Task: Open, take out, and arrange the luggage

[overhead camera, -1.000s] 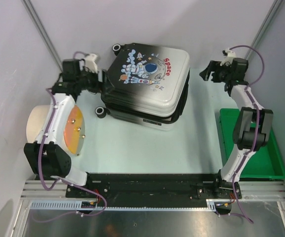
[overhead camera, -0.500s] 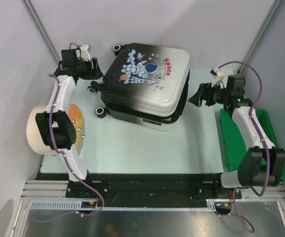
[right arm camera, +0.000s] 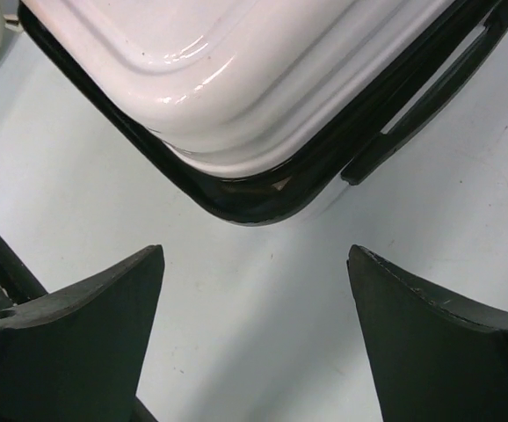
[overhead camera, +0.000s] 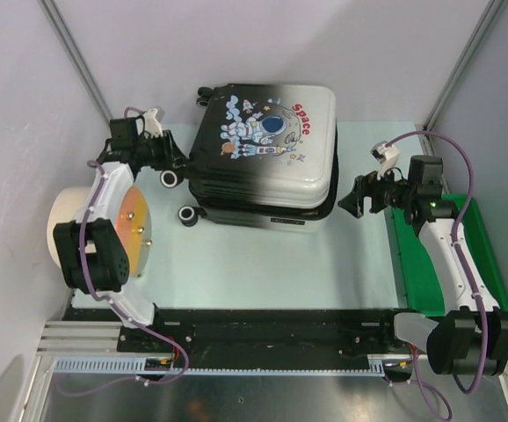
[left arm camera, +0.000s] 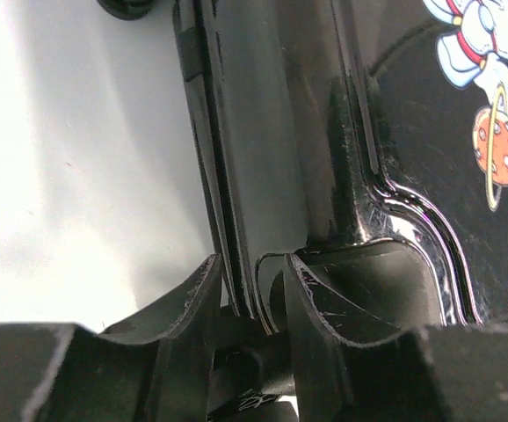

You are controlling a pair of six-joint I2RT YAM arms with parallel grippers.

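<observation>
Luggage [overhead camera: 263, 145] lies flat and closed on the counter [overhead camera: 263, 255], astronaut print up, wheels on its left side. Left gripper [left arm camera: 249, 268] is at the luggage's left side, fingers drawn close either side of the black seam lip; cannot tell if they actually pinch it. Right gripper [right arm camera: 255, 252] is spread wide just off the luggage's white right corner, not touching. Green bin [overhead camera: 412, 255] sits further right of the luggage.

L hand [left arm camera: 252, 264] narrower, astride luggage [overhead camera: 263, 149] rim
</observation>
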